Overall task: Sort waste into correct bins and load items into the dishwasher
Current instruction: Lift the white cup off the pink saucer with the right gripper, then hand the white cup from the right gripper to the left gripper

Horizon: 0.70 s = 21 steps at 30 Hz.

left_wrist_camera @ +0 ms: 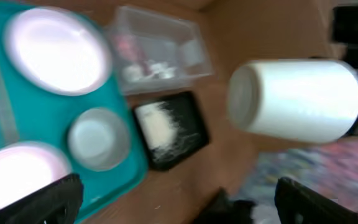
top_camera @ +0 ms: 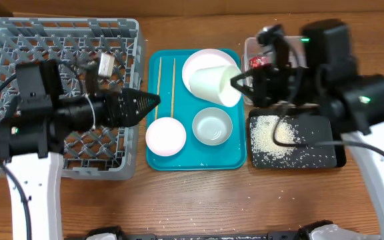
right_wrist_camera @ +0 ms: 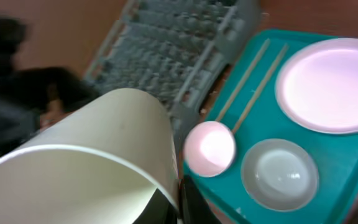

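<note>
My right gripper (top_camera: 240, 83) is shut on the rim of the white cup (top_camera: 215, 85) and holds it tipped on its side above the teal tray (top_camera: 199, 162). In the right wrist view the cup (right_wrist_camera: 98, 162) fills the lower left, pinched at the gripper (right_wrist_camera: 180, 196). On the tray lie two chopsticks (top_camera: 166, 87), the pink plate (top_camera: 202, 61), the pink bowl (top_camera: 165, 137) and the grey-green bowl (top_camera: 212, 127). My left gripper (top_camera: 149, 100) is open and empty at the right edge of the grey dish rack (top_camera: 19, 40). In the left wrist view its jaws (left_wrist_camera: 179, 202) face the cup (left_wrist_camera: 294, 99).
The clear tub (top_camera: 253, 47) at the back right holds a red wrapper (top_camera: 257, 61) and white scraps. The black tray (top_camera: 325, 157) in front of it holds loose rice (top_camera: 272, 137). A few grains lie on the wooden table near the teal tray's front edge.
</note>
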Each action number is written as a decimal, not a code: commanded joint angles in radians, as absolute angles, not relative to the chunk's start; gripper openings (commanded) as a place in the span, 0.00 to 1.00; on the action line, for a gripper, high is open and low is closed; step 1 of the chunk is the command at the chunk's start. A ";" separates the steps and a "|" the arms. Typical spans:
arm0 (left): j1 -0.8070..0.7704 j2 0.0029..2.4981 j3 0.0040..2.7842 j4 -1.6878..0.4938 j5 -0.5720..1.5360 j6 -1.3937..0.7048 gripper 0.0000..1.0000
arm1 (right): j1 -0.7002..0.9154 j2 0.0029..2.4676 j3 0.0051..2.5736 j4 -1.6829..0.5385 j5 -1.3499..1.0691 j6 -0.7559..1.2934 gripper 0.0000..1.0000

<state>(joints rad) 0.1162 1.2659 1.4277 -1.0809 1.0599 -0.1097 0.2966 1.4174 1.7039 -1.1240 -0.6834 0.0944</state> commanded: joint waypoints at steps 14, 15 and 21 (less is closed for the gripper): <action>-0.071 1.320 1.437 -1.087 1.581 0.012 1.00 | 0.427 1.436 1.705 -1.090 -1.100 -0.207 0.04; -0.079 1.320 1.437 -1.087 1.581 0.012 1.00 | 0.431 1.438 1.705 -1.084 -1.100 -0.207 0.04; -0.100 1.320 1.437 -1.102 1.581 -0.001 0.82 | 0.431 1.449 1.705 -1.058 -1.070 -0.206 0.04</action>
<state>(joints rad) -0.0879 1.3205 1.4288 -1.0912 1.5635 -0.0101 0.4198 1.4517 1.6989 -1.0828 -1.0523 -0.2058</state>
